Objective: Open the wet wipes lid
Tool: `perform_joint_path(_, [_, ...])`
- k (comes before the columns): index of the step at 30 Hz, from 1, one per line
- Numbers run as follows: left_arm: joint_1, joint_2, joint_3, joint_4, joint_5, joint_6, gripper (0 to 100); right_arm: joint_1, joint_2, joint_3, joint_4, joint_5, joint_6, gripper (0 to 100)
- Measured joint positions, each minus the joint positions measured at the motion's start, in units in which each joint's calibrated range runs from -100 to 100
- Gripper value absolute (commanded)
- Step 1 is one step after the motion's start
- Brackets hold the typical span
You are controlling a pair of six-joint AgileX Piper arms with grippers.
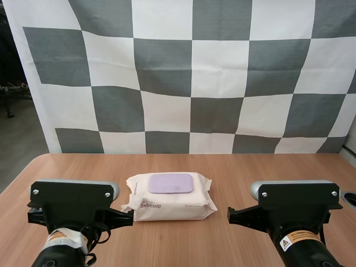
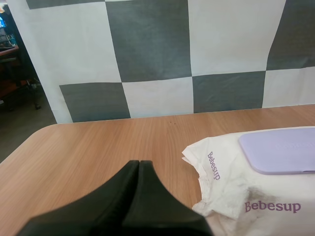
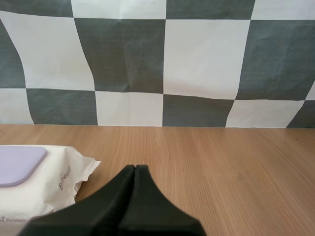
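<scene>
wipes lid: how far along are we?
Done: nothing. The lid lies flat and closed on the pack.
In hand: nothing. The left gripper and right gripper are both shut on nothing, one on either side of the pack.
Left: the whole job, meaning reach the lid, catch its edge and lift it open.

It looked like a robotics lab, not a home. Two black robot arms, the left arm and the right arm, stood side by side at the near edge of a plain wooden desk. The right arm carried a warning-triangle label. Bare grey floor lay left of the desk.
</scene>
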Motion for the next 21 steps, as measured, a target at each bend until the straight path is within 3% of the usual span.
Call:
perform_joint_path(12, [0.0, 0.0, 0.0, 0.0, -0.67, 0.0, 0, 0.0, 0.0, 0.0, 0.76, 0.0, 0.0, 0])
perform_joint_path(21, [0.0, 0.0, 0.0, -0.76, -15.17, 0.0, 0, 0.0, 0.0, 0.0, 4.11, -0.16, 0.0, 0])
